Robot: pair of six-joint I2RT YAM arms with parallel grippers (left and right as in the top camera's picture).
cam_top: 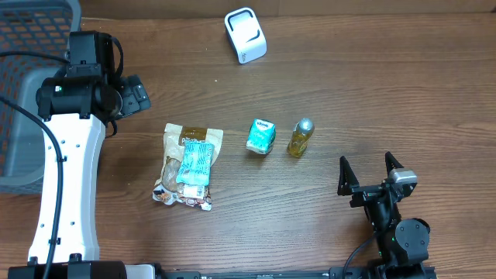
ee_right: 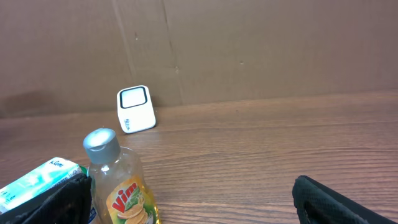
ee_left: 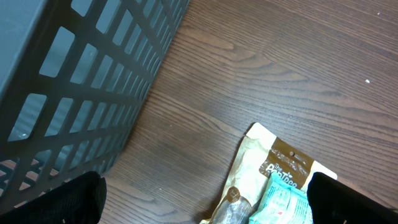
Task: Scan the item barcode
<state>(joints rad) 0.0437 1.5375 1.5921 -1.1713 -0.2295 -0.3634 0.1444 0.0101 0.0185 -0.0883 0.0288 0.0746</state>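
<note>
A white barcode scanner stands at the table's far edge and shows small in the right wrist view. Three items lie mid-table. One is a brown snack bag with a teal packet on it. The others are a teal carton and a yellow Vim bottle. My left gripper hangs open above the table, just beyond the snack bag's top end, holding nothing. At the near right my right gripper stands open and empty, with the bottle just ahead by its left finger.
A grey mesh basket fills the far left corner, and its wall is close beside my left gripper. A cardboard wall rises behind the scanner.
</note>
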